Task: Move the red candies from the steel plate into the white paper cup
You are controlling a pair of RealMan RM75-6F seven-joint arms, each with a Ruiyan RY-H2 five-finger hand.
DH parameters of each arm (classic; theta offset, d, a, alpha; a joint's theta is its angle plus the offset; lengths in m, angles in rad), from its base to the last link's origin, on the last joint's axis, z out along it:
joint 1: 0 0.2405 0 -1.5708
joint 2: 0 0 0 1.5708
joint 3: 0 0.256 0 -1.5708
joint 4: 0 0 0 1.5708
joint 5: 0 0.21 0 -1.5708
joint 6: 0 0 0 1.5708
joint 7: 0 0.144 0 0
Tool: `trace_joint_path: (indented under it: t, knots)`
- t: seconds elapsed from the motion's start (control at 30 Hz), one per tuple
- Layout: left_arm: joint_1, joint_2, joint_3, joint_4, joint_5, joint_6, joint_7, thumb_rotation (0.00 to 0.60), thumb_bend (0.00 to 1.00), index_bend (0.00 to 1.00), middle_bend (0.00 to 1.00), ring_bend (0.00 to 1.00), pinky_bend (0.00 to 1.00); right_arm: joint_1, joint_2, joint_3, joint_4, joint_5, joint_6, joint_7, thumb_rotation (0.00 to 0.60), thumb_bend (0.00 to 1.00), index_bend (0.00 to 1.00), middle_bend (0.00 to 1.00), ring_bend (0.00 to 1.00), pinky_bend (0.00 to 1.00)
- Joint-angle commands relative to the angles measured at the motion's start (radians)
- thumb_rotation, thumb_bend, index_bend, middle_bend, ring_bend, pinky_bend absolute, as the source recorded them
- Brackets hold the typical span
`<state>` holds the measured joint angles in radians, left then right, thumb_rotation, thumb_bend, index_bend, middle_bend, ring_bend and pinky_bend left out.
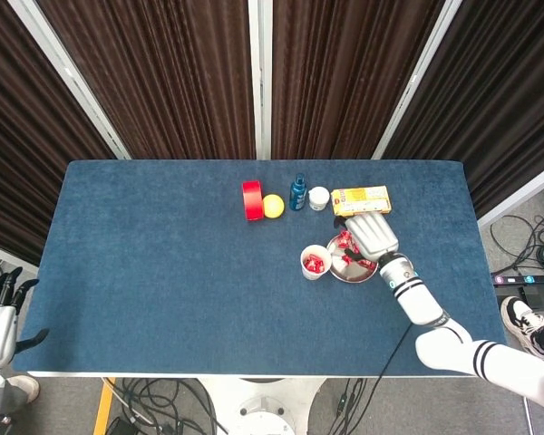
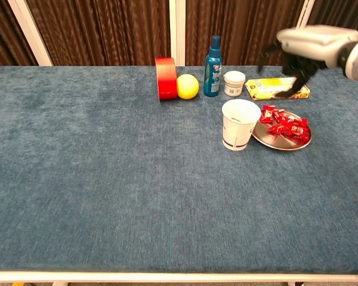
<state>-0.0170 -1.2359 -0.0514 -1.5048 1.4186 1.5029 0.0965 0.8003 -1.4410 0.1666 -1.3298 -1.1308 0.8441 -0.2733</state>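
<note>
The white paper cup point(image 1: 314, 263) point(image 2: 240, 124) stands just left of the steel plate point(image 1: 338, 274) point(image 2: 275, 144). Red candies point(image 1: 316, 264) show inside the cup in the head view. Several more red candies point(image 2: 284, 124) point(image 1: 345, 243) lie on the plate. My right hand point(image 1: 371, 236) point(image 2: 308, 49) hovers above the plate's far right side, motion-blurred, with its fingers point(image 2: 290, 76) hanging down apart and nothing in them. My left hand point(image 1: 0, 310) rests off the table at the lower left, fingers spread, holding nothing.
Along the table's far side stand a red cylinder point(image 2: 165, 78), a yellow ball point(image 2: 188, 86), a blue spray bottle point(image 2: 213, 58), a small white jar point(image 2: 234, 83) and a yellow box point(image 2: 268, 89). The box lies right behind the plate, under the right hand.
</note>
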Motion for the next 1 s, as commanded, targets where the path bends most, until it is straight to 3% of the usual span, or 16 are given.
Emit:
trace_joint_path:
  t: [0.03,0.3,0.83,1.0]
  knots:
    - [0.000,0.001,0.001,-0.003,0.002,0.002,0.004,0.600,0.00,0.26,0.15,0.09,0.13,-0.003,-0.037,-0.033,0.073,0.034,-0.055,-0.014,0.600,0.21,0.43,0.98,0.94,1.00]
    - [0.001,0.009,0.003,-0.018,0.000,0.001,0.018,0.600,0.00,0.26,0.15,0.09,0.13,0.006,-0.120,-0.068,0.204,0.035,-0.118,-0.022,0.600,0.22,0.46,0.98,0.94,1.00]
    - [0.001,0.008,0.002,-0.017,-0.011,-0.006,0.021,0.600,0.00,0.26,0.15,0.09,0.13,0.036,-0.213,-0.064,0.348,0.028,-0.190,-0.014,0.600,0.23,0.46,0.98,0.94,1.00]
    - [0.002,0.009,0.001,-0.015,-0.013,-0.004,0.017,0.600,0.00,0.26,0.15,0.09,0.13,0.042,-0.231,-0.055,0.372,0.026,-0.193,-0.010,0.600,0.31,0.53,0.98,0.95,1.00]
